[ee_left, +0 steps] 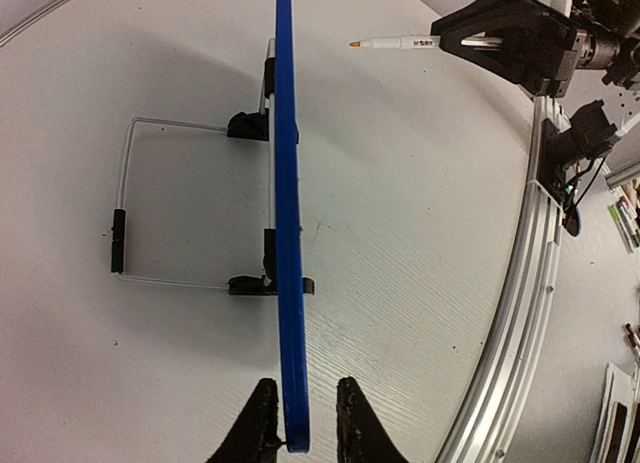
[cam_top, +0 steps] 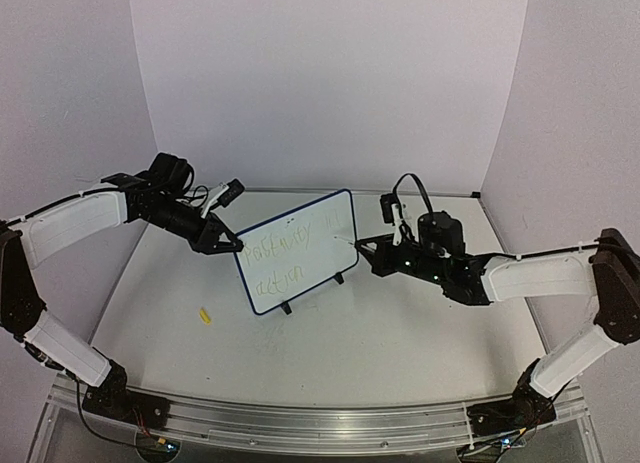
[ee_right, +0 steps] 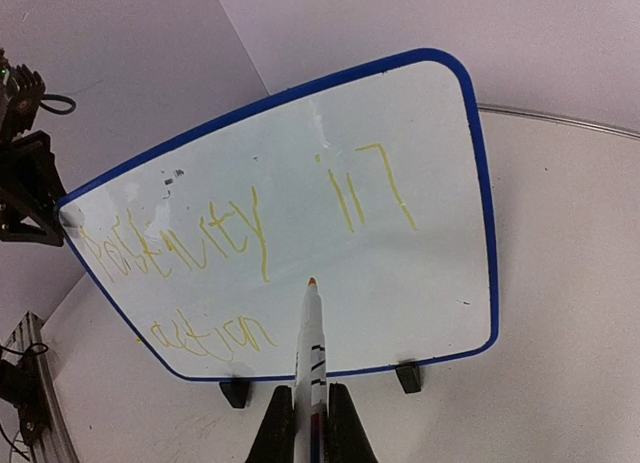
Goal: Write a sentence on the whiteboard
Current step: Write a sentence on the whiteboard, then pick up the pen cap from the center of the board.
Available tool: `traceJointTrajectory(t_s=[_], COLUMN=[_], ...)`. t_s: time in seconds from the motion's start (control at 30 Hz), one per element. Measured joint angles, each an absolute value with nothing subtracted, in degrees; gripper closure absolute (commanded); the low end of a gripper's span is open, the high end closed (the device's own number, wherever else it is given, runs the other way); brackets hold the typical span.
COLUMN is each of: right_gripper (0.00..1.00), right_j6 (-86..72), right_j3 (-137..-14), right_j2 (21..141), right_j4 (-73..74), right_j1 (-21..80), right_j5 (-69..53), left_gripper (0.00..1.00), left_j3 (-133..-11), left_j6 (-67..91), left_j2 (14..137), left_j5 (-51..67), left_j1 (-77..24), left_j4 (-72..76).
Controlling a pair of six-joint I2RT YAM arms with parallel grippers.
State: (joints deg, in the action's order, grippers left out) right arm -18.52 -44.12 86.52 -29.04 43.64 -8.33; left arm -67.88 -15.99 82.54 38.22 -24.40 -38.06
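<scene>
Left gripper [ee_left: 304,385]: jaws spread a bit, one on each side of the whiteboard's [ee_right: 430,273] blue edge, and you can see a gap on one side. Right gripper [ee_right: 310,391]: jaws pinching a marker [ee_right: 312,333], with the tip pointed at the board but a little way off it. The whiteboard stands upright on its black feet [ee_right: 408,377] mid-table [cam_top: 400,333], between the two arms. The sentence [ee_right: 200,243] is two lines of thin yellow scrawl. There's a small yellow cap [cam_top: 204,314] lying near the board's left side.
</scene>
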Motion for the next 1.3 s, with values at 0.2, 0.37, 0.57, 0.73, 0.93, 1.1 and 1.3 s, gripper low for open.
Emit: traceJointTrajectory(t_s=[0.2, 0.37, 0.57, 0.73, 0.93, 1.1, 1.3], right_gripper=[1.0, 1.0, 1.0, 1.0, 1.0, 1.0, 1.0], right_j6=[-18.05, -18.09, -18.21, -18.26, -18.26, -18.59, -19.66], right_j3=[-42.21, -41.46, -40.46, -39.94, -39.94, -39.94, -39.94], right_j2=[84.5, 82.47, 79.61, 77.81, 73.71, 69.49, 67.26], right_j4=[-28.81, -28.64, -28.63, -28.28, -25.17, -21.88, -18.02], right_j1=[43.64, 43.64, 43.65, 43.64, 43.64, 43.64, 43.64], right_j5=[-5.91, -5.12, -4.89, -5.45, -6.48, -5.7, -5.31], left_gripper=[0.44, 0.32, 0.2, 0.19, 0.2, 0.22, 0.26], left_j3=[-67.68, -66.91, -65.88, -63.66, -57.37, -50.06, -40.27], left_j6=[-14.99, -14.53, -13.66, -11.49, 0.74, 19.57, 41.01], left_j2=[81.1, 77.57, 73.15, 66.22, 54.45, 48.75, 49.44], left_j5=[36.69, 34.52, 31.48, 27.68, 20.21, 5.54, -8.23], left_j1=[-24.49, -24.47, -24.47, -24.47, -24.52, -24.6, -24.56], left_j4=[-37.97, -37.88, -36.29, -32.88, -23.87, -23.33, -30.46])
